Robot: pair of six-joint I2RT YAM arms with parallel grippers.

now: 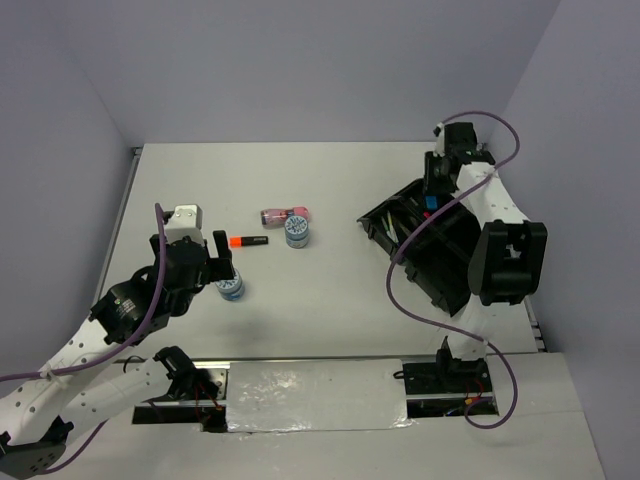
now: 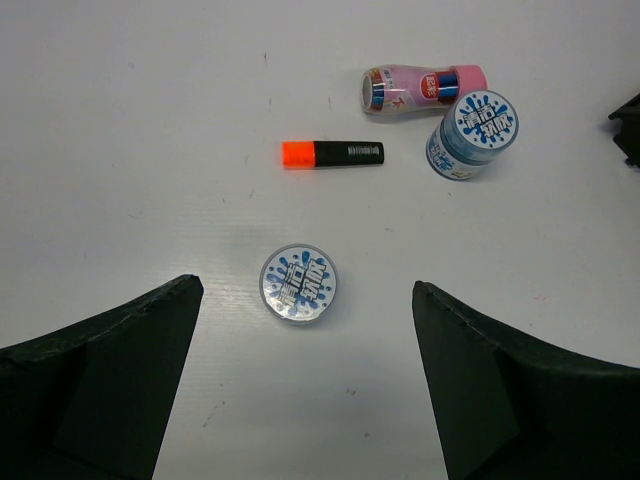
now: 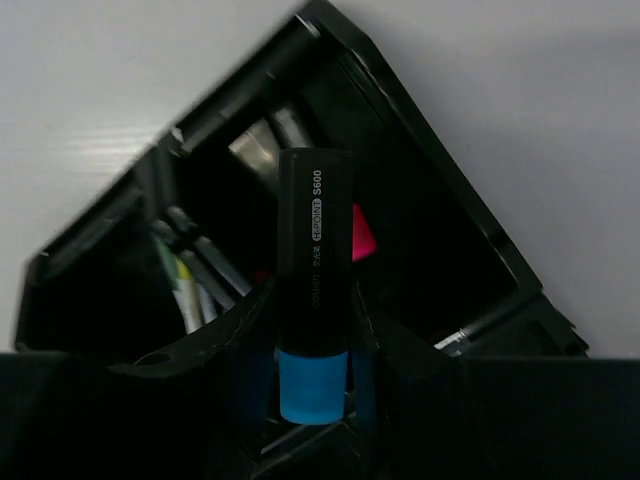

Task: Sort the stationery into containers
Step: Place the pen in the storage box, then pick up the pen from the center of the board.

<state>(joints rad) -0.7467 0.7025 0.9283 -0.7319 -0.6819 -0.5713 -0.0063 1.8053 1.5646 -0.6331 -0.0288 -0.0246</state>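
The black organiser tray [image 1: 445, 262] lies at the right. My right gripper [image 1: 432, 193] hangs over its far end, shut on a black marker with a blue end [image 3: 313, 300], held above a compartment where a pink-ended marker [image 3: 362, 235] lies. Thin pens [image 3: 190, 275] lie in the compartment to the left. My left gripper [image 1: 218, 262] is open and empty, high above a blue-white jar [image 2: 298, 283]. An orange-ended black marker [image 2: 333, 153], a pink tube [image 2: 420, 87] and a second blue-white jar [image 2: 473, 133] lie on the table in mid view.
The white table [image 1: 330, 320] is walled by grey panels at back and sides. The right arm's white links [image 1: 510, 258] and cable stretch over the tray. The tray's corner [image 2: 628, 125] shows at the right edge of the left wrist view.
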